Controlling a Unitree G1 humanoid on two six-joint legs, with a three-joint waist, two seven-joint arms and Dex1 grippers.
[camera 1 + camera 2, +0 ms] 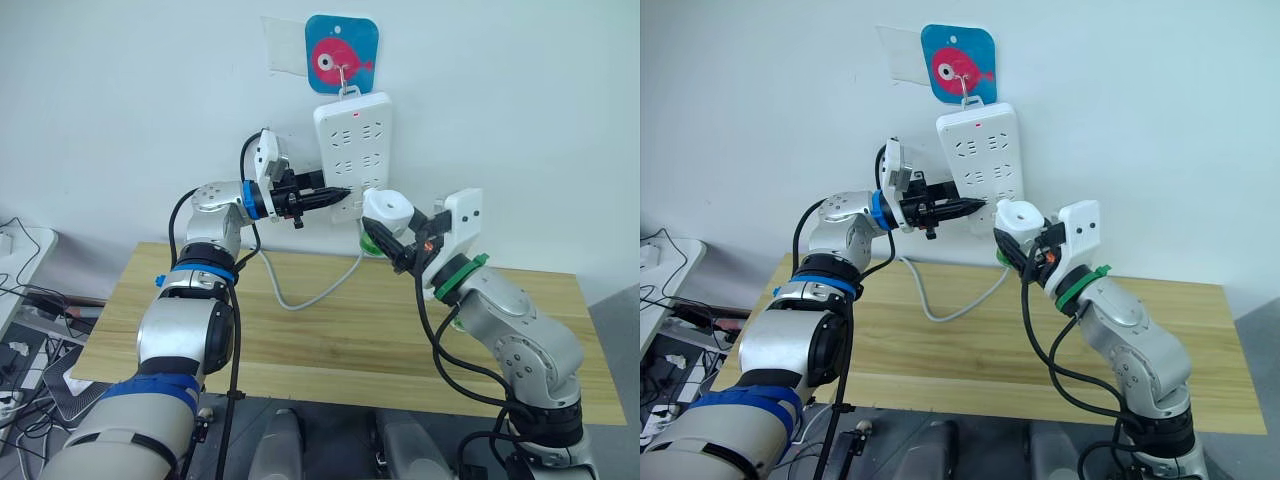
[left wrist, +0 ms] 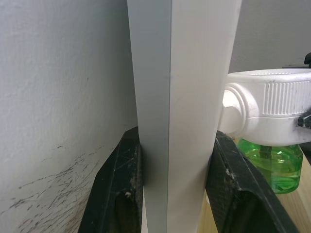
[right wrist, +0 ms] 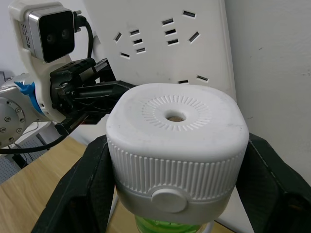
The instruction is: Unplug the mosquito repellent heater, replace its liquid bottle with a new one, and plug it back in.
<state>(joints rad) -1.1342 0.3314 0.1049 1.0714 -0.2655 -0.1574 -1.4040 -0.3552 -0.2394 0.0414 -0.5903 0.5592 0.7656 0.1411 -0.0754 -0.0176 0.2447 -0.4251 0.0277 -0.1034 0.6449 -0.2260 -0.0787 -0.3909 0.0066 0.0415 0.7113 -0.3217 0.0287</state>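
Gripping one mosquito repellent heater [image 3: 175, 145] in my right gripper [image 1: 400, 238], fingers clamped on its sides, green bottle beneath, just beside one power strip [image 1: 352, 150]. My left gripper [image 1: 335, 192] pinches strip's edge. One wooden table [image 1: 340, 330] below.

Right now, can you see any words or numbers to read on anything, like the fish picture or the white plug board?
No words or numbers can be read on anything here.
Fish sticker: just a pink fish picture on blue, no writing.
Power strip: only socket holes and a small red light, no label.
Mosquito repellent heater: plain white top with a ring pattern and a button, no brand showing.
Camera on the left wrist: no readable marking.
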